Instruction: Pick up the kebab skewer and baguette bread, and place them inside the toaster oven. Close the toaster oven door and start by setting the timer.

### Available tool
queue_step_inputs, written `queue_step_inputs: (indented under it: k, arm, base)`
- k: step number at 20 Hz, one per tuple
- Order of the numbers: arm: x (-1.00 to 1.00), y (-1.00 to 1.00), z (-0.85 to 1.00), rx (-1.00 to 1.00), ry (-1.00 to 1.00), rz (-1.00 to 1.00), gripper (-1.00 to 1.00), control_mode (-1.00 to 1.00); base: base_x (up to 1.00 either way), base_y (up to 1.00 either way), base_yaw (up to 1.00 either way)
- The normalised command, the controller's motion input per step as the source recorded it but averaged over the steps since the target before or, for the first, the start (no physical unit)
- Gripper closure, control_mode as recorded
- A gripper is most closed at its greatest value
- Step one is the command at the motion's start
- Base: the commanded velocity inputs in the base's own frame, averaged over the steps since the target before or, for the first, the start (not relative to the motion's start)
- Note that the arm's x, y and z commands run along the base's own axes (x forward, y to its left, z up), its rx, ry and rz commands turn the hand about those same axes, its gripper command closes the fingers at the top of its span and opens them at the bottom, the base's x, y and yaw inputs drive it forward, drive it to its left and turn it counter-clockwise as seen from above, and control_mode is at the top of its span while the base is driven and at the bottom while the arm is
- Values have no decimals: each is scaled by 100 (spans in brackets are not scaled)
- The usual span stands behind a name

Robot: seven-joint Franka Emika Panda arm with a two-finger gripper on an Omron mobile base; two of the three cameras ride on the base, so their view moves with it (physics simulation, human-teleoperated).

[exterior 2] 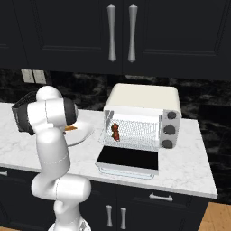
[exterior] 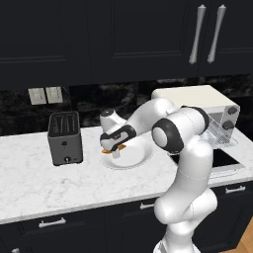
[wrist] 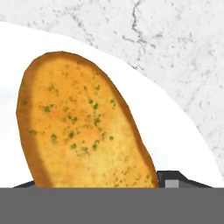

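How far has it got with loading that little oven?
About halfway. The kebab skewer already sits on the rack inside the toaster oven. The hand is down at the baguette bread on the white plate, seemingly about to grasp it. Still left: carrying the bread in, shutting the toaster oven door, which hangs open, and setting the timer.

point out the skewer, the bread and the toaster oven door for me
skewer (exterior 2: pixel 115 131): right base view, middle of the meat chunks on the oven rack.
bread (wrist: pixel 83 127): hand view, centre of its golden top face.
toaster oven door (exterior 2: pixel 127 159): right base view, centre of the folded-down dark glass.
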Motion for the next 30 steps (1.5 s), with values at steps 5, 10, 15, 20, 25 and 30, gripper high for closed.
queue_step_inputs:
  k: [5, 10, 15, 20, 25, 30]
  arm:
    - [-4, -1, 0, 0, 0, 0, 100, -100]
    - [-30, -12, 8, 0, -4, 0, 100, -100]
    - [-69, -51, 32, 1, -10, -2, 100, -100]
    - [-74, -63, 43, 6, -14, -11, 100, -100]
    - [-80, -58, 64, 16, -13, -19, 100, -100]
    - [-74, -68, 64, 21, -12, -27, 100, -100]
  base:
    - [0, 0, 0]
    - [0, 0, 0]
    - [0, 0, 0]
    - [0, 0, 0]
    - [0, 0, 0]
    - [0, 0, 0]
